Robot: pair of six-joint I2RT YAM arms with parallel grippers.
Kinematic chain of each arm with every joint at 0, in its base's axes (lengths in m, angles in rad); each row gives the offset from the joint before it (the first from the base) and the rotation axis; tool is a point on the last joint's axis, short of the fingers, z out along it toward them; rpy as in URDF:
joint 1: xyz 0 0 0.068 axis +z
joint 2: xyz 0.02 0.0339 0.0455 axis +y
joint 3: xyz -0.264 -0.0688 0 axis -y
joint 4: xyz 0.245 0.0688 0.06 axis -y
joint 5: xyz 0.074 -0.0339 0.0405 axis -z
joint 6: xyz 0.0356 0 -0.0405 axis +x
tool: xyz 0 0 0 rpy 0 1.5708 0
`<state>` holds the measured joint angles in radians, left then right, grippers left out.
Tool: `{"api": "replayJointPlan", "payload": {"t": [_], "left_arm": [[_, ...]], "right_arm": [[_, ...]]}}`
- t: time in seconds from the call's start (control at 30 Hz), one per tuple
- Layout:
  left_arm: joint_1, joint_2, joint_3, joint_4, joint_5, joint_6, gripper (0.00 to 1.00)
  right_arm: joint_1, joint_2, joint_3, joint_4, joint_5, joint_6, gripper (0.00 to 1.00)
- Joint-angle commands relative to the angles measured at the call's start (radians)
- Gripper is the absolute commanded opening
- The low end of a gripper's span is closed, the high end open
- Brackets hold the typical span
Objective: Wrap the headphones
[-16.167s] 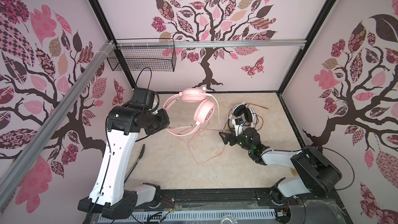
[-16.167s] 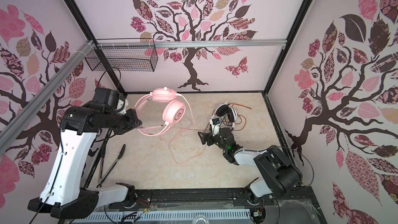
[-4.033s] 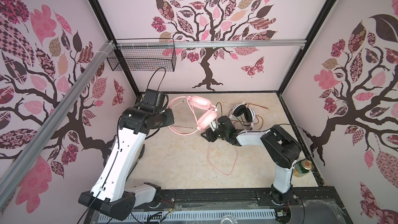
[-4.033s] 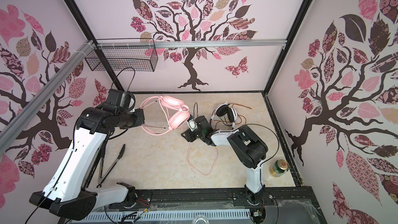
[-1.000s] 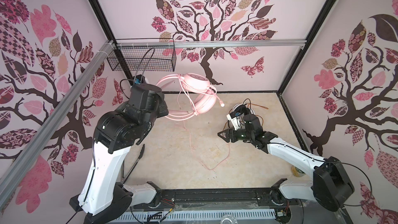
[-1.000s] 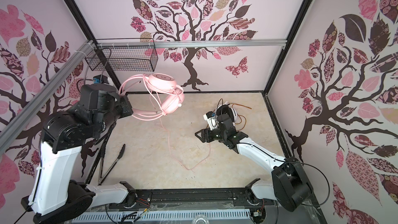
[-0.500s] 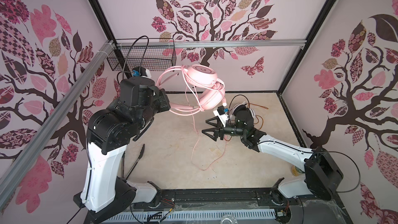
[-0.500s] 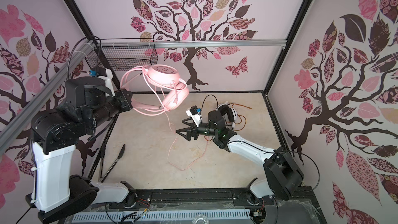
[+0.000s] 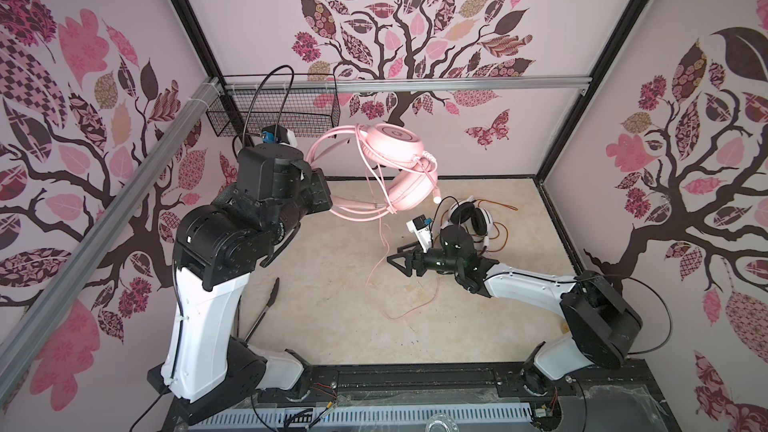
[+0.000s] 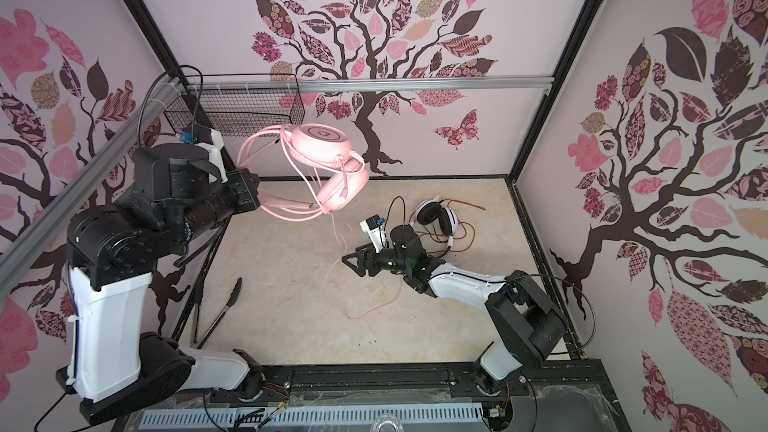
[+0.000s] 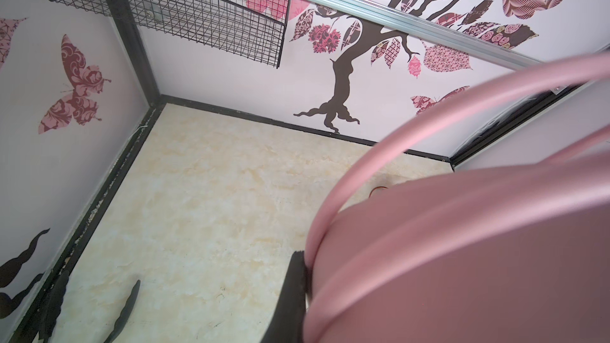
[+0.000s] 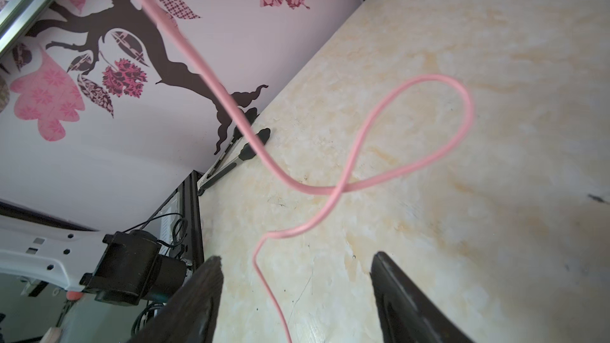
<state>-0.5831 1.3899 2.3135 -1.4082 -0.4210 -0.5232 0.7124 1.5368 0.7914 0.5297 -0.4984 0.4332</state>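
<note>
Above table, both top views: left gripper pinches headband of pink headset, held high in air; pink cable hangs down, loops on tabletop; right gripper just beside hanging cable, jaws spread; white-and-black headset lies near back right corner.
Left wrist view: headband looms close, black finger against it.
Right wrist view: jaws wide apart, pink cable between them, touching neither; tongs by wall.

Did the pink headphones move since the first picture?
Yes, upward. The pink headphones now hang before the back wall, beside the wire basket; earlier they were lower, over the tabletop.
</note>
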Motion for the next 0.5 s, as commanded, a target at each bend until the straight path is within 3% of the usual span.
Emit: {"api": "replayJointPlan", "payload": {"t": [0.0, 0.27, 0.47], "left_arm": [[0.001, -0.004, 0.031, 0.084, 0.019, -0.03, 0.0], [0.0, -0.013, 0.023, 0.079, 0.008, -0.029, 0.0], [0.0, -0.023, 0.022, 0.076, 0.002, -0.027, 0.0]], "right_arm": [[0.008, 0.042, 0.016, 0.095, 0.022, 0.137, 0.71], [0.045, 0.195, 0.101, 0.217, -0.124, 0.26, 0.64], [0.064, 0.241, 0.111, 0.312, -0.156, 0.317, 0.63]]}}
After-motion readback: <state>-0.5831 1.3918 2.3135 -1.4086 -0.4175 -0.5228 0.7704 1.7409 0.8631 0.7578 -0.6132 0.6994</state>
